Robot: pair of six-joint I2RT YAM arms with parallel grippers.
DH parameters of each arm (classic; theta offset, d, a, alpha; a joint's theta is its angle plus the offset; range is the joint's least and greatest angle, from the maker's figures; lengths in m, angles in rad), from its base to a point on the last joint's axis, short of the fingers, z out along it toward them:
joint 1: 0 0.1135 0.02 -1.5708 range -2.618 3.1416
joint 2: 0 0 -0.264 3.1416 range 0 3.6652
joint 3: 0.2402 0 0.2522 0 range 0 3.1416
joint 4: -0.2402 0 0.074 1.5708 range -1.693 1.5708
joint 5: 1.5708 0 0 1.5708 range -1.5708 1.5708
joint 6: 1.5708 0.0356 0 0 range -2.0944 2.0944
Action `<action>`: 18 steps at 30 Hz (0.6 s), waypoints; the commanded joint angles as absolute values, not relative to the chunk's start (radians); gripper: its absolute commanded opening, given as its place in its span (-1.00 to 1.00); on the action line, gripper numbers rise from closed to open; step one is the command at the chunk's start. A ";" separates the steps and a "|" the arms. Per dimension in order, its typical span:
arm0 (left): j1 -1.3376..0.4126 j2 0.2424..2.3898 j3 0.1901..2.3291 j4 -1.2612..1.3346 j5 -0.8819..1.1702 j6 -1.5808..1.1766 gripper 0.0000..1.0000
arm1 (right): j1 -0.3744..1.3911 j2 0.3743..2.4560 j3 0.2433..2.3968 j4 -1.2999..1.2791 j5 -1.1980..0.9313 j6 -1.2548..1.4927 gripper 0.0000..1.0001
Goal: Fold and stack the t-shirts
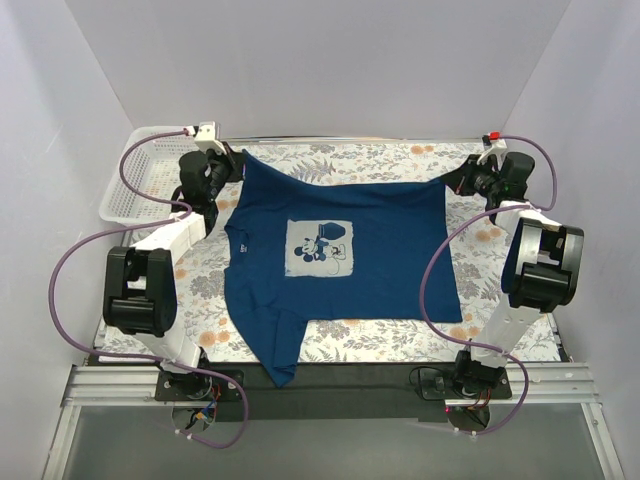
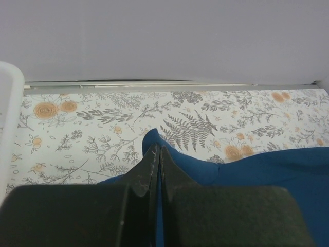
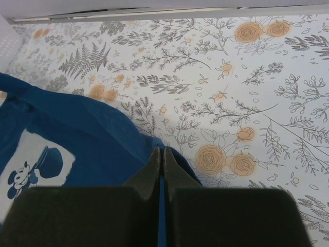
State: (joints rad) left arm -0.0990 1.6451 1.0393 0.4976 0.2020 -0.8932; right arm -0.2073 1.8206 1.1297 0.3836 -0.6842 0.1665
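A dark blue t-shirt (image 1: 340,255) with a white cartoon-mouse print lies spread on the floral tablecloth, one sleeve hanging over the near edge. My left gripper (image 1: 236,163) is shut on the shirt's far left corner; blue cloth (image 2: 216,167) shows between its closed jaws (image 2: 158,154). My right gripper (image 1: 452,180) is shut on the far right corner; the cloth (image 3: 77,134) shows pinched between its jaws (image 3: 162,154). Both corners are held at the far end of the table, well above the surface.
A white plastic basket (image 1: 140,175) stands at the far left, just behind my left arm. The floral tablecloth (image 1: 400,155) reaches the back wall. A black strip (image 1: 350,375) runs along the near edge.
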 commanded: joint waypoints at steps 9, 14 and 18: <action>-0.089 1.661 1.072 0.488 0.189 -0.862 -1.00 | -0.258 1.801 1.120 0.529 -0.814 0.264 -0.97; -0.075 1.638 1.045 0.499 0.189 -0.862 -1.00 | -0.278 1.810 1.117 0.534 -0.845 0.268 -0.97; -0.072 1.618 1.022 0.503 0.201 -0.861 -1.00 | -0.285 1.815 1.112 0.538 -0.868 0.271 -0.97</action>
